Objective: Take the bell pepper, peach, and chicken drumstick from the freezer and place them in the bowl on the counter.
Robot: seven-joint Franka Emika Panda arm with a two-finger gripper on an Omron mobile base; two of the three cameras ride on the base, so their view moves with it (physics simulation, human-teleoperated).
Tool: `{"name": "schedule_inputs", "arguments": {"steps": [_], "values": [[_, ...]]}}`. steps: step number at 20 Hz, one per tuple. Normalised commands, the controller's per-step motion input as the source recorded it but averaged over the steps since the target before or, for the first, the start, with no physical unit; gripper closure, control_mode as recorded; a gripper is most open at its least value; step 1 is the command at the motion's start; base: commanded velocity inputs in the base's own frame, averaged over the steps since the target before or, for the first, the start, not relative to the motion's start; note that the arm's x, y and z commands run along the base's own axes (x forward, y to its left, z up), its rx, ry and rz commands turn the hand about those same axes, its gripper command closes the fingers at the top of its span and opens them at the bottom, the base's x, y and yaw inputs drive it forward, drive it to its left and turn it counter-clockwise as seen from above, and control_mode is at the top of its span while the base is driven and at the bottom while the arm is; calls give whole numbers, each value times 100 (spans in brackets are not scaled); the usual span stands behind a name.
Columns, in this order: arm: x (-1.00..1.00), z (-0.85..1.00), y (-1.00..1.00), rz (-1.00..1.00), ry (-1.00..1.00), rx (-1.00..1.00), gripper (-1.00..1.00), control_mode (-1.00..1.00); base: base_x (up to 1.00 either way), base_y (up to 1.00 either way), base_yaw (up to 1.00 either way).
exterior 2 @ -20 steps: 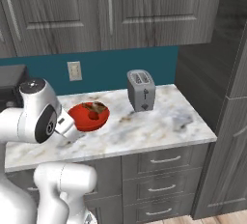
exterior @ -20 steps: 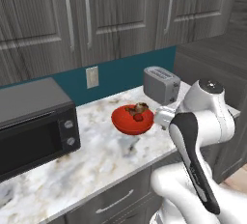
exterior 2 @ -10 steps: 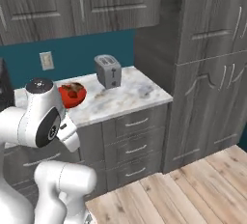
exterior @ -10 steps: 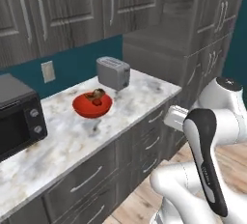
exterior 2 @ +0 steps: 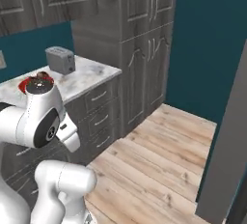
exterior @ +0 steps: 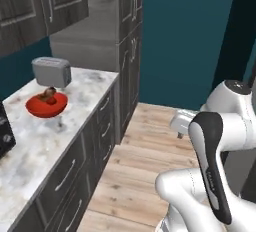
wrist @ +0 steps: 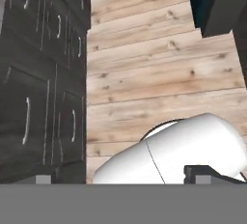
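Looking across the counter (exterior: pixel 85 93), I see the bowl (exterior: pixel 46 105) beside the toaster (exterior: pixel 51 71), a brown piece I take for the chicken drumstick (exterior: pixel 48 94) and a red bit, probably the bell pepper (exterior: pixel 52 101), lying in it. My gripper (wrist: pixel 123 179) points at the wood floor (wrist: pixel 159 68) with its fingers spread wide and nothing between them. I judge the peach, which I cannot pick out in the bowl, will be round, firm and a little slick, so I would close on its widest middle.
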Motion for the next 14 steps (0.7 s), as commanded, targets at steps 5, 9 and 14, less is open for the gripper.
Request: {"name": "schedule_inputs", "arguments": {"steps": [5,9,14], "values": [[0,0,0,0,0,0,-100,100,-99,40,-75],[0,0,0,0,0,0,-100,100,-85,8,-79],[0,0,0,0,0,0,-100,100,-65,-1,-81]]}}
